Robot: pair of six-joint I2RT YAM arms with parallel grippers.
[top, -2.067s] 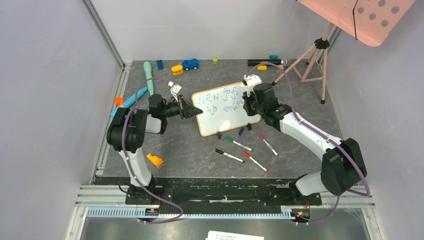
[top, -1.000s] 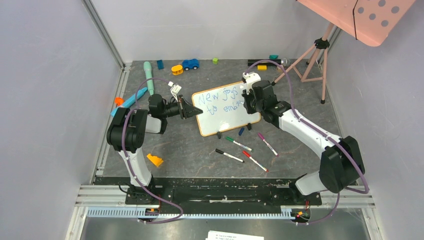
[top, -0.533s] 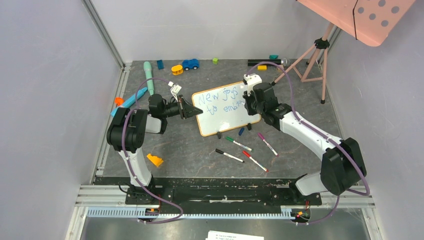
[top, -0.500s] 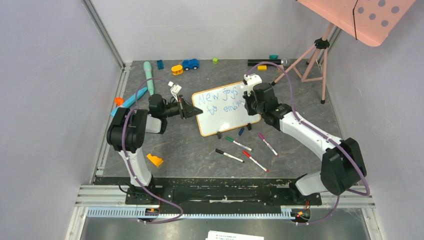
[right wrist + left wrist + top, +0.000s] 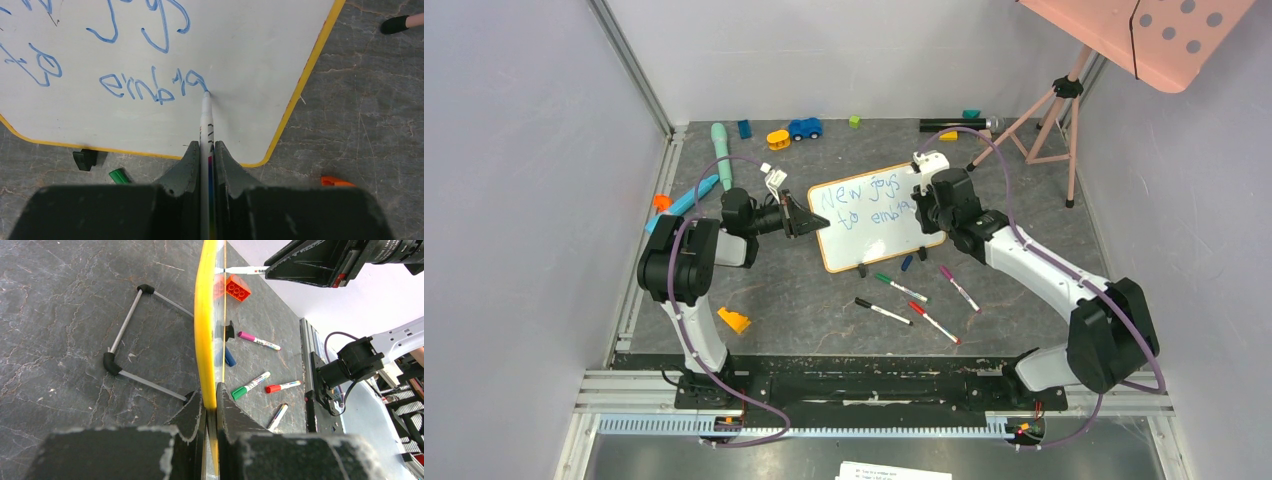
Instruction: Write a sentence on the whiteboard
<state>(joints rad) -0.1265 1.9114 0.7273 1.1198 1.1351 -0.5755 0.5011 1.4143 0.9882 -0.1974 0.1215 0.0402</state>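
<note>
My left hand clamps the edge of the whiteboard. My right hand pinches a marker, its tip touching the end of the sentence.

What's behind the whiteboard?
A grey wire stand with black corner pieces, resting on the table. Where it joins the whiteboard is covered by its frame and the left gripper.

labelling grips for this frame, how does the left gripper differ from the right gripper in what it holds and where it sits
The left gripper is shut on the whiteboard, pinching its yellow frame edge; the right gripper is shut on a marker. The left gripper sits at the board's left end; the right gripper hangs over its right part, marker tip touching the end of the blue sentence. Both are shut on something.
</note>
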